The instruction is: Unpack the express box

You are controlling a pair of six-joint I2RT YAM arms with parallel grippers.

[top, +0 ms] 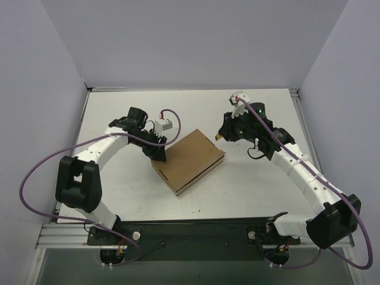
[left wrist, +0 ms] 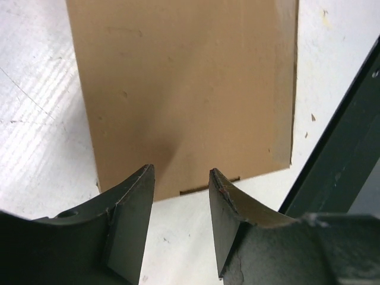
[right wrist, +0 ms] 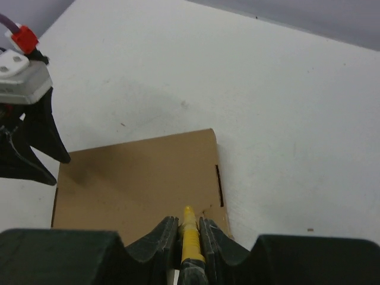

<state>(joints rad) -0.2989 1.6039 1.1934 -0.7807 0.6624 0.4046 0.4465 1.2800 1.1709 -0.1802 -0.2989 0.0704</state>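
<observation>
While right end effector clamps yellow tool, express box lies closed.

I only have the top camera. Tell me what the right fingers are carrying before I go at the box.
Observer: The right fingers are shut on a yellow-handled tool, its tip aimed at the express box.
Operator: Report the left fingers.
Observer: The left fingers are open with nothing between them. The box's edge shows in the gap between their tips.
Operator: Give me the lid's state.
Observer: It is closed flat. A narrow tab slot runs along the edge near the tool's tip.
</observation>
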